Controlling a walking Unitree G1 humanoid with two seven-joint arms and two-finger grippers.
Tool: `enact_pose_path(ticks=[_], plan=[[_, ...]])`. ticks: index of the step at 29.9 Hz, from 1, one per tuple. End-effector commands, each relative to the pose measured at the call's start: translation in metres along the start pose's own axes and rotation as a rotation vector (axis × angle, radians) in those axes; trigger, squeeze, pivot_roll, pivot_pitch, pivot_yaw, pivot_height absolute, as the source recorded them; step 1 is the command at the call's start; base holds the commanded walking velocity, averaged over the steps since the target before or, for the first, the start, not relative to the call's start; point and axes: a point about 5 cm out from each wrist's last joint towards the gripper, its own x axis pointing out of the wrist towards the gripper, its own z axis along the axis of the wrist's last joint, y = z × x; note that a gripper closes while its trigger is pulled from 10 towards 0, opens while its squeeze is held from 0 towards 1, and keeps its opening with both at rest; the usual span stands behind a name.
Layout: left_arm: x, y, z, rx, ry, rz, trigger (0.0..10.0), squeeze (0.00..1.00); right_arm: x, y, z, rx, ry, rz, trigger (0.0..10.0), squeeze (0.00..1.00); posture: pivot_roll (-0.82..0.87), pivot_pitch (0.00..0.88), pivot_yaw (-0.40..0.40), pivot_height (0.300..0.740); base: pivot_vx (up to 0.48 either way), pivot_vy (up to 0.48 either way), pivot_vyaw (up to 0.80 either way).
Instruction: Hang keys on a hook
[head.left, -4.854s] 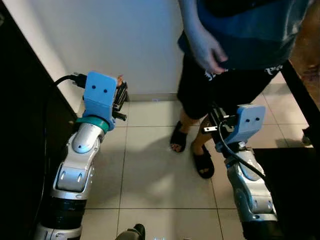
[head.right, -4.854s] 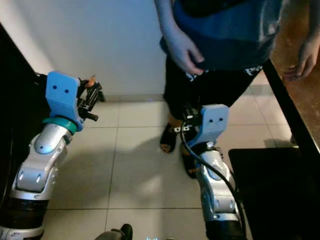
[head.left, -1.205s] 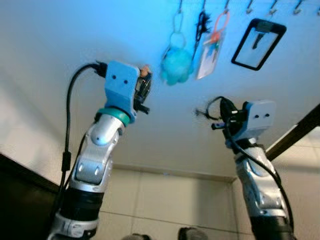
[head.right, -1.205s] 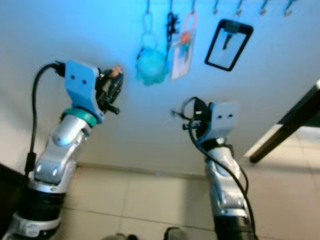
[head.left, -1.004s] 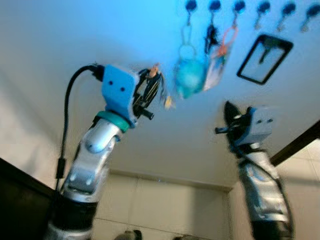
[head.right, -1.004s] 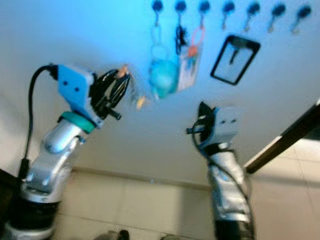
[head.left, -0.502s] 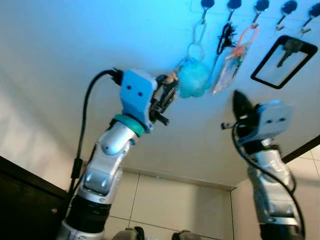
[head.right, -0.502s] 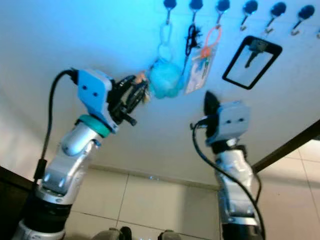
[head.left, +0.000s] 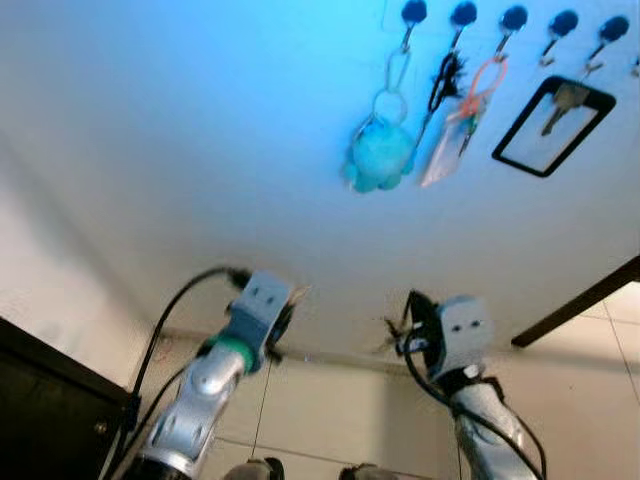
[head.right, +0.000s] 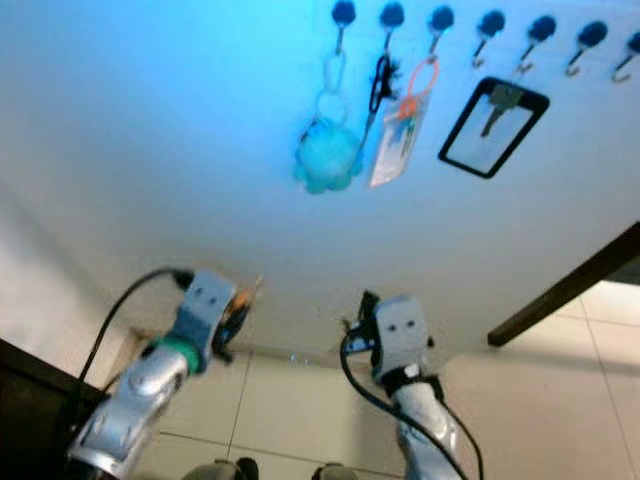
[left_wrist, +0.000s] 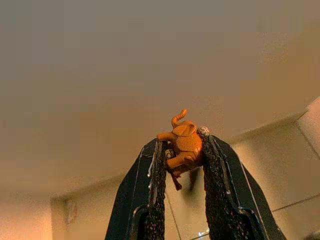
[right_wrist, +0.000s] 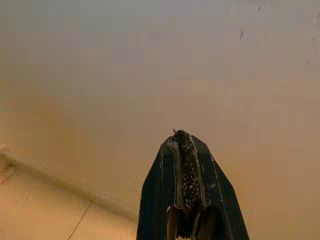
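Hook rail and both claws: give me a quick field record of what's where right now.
hook rail: row of dark hooks high on the wall
hung items: teal plush keyring, black fob, orange-looped card, key on black loop
free hooks: several at the rail's right end
left claw: shut on orange elephant keychain, low near the skirting, well below the rail
right claw: shut, holding nothing, also low

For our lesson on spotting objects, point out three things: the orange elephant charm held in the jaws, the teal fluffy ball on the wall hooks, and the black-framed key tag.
orange elephant charm (left_wrist: 183, 146), left wrist view, its body.
teal fluffy ball (head.left: 380, 158), left eye view, its middle.
black-framed key tag (head.left: 516, 153), left eye view, lower left of its frame.
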Motion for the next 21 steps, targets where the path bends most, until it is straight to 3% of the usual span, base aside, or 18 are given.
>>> enact_pose_path(ticks=[1,6,12,21], plan=[[-0.002,-0.002,-0.008,0.005,0.004,0.036,10.0,0.00,0.000,0.003,-0.009,0.014,0.036,0.009,10.0,0.00,-0.06,0.070,0.052,0.740,0.000,0.000,0.00],[-0.005,-0.012,-0.012,0.053,-0.028,0.024,10.0,0.00,0.004,0.004,-0.018,0.017,0.085,0.023,10.0,0.00,-0.05,0.068,0.042,0.740,0.000,0.000,0.00],[-0.006,-0.015,-0.020,0.115,-0.036,0.013,10.0,0.00,0.005,0.009,-0.024,0.012,0.082,0.041,10.0,0.00,-0.04,0.067,0.038,0.740,0.000,-0.315,0.00],[-0.006,-0.014,-0.023,0.122,-0.046,0.017,10.0,0.00,0.004,0.012,-0.030,0.015,0.089,0.044,10.0,0.00,-0.03,0.067,0.045,0.740,0.000,-0.367,0.00]])
